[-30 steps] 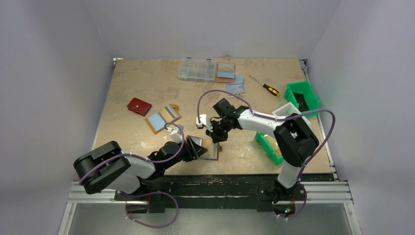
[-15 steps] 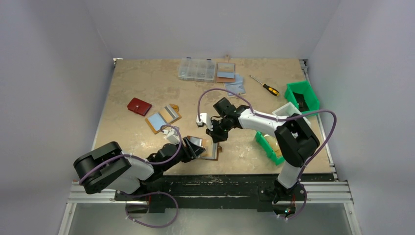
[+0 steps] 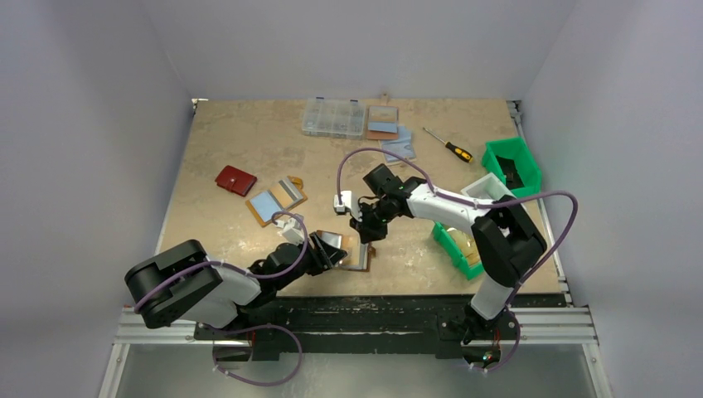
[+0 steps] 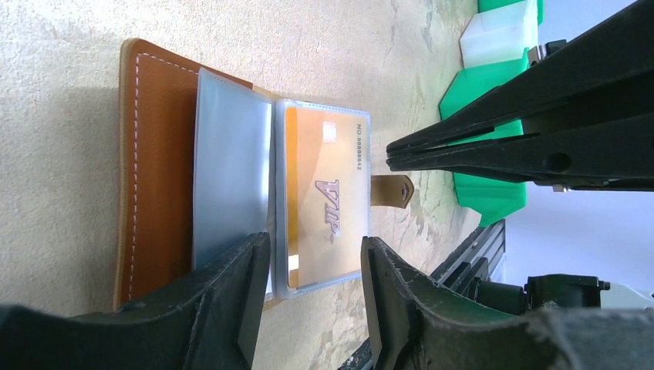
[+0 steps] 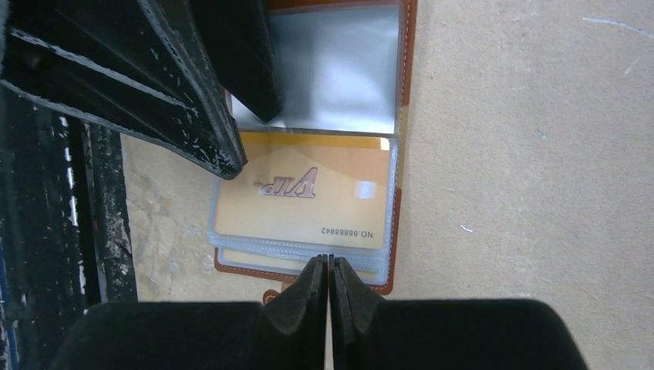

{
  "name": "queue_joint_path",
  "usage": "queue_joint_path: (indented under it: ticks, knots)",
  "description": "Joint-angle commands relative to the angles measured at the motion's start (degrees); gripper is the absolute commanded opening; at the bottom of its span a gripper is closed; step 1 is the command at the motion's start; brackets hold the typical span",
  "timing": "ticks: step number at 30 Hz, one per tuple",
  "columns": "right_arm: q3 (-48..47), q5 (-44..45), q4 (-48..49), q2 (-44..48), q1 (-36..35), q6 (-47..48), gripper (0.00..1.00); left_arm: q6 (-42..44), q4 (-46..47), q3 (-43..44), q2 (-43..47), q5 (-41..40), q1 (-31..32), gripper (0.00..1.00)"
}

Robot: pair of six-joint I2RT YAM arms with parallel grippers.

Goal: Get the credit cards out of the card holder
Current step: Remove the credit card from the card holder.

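Observation:
The brown leather card holder [image 4: 154, 169] lies open on the table near the front edge [image 3: 355, 255]. A gold credit card [image 4: 324, 200] marked VIP sits inside the top clear sleeve [image 5: 305, 196]. The greyish sleeve [image 4: 231, 177] beside it lies over the other half; I cannot tell whether it holds a card. My left gripper [image 4: 315, 254] is open, its fingers straddling the near end of the gold card's sleeve. My right gripper [image 5: 329, 262] is shut with nothing in it. Its tips rest at the sleeves' edge by the snap tab [image 4: 392, 189].
A dark red wallet [image 3: 235, 180] and another brown holder with a blue card [image 3: 275, 200] lie to the left. A clear plastic box [image 3: 333, 117], a further holder [image 3: 383, 123] and a screwdriver [image 3: 448, 145] are at the back. Green bins [image 3: 512, 162] stand right.
The right gripper's tips have shifted slightly to the right at the holder's edge. The left gripper keeps its place over the sleeve. The holder has not moved.

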State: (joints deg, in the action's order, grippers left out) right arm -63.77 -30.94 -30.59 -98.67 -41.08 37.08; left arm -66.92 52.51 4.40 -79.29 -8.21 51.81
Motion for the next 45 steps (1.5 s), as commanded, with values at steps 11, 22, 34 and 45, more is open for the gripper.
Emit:
queue_joint_path:
  ticks: [11, 22, 34, 45]
  knots:
    - [-1.6, -2.9, -0.1, -0.3, -0.8, -0.2, 0.11, 0.8, 1.9, 1.2, -1.5, -0.1, 0.0, 0.5]
    - [-1.8, -1.2, 0.4, -1.8, -2.7, -0.7, 0.11, 1.1, 2.8, 1.1, -1.7, 0.6, 0.0, 0.5]
    - [-2.3, 3.7, 1.7, -4.7, -3.5, -3.1, 0.11, 0.9, 6.9, 0.7, -4.4, 1.4, 0.0, 0.49]
    - [-3.3, 4.3, 1.7, -7.2, -5.4, -4.9, 0.11, 0.0, 12.4, -0.1, -9.3, 1.7, -0.3, 0.4]
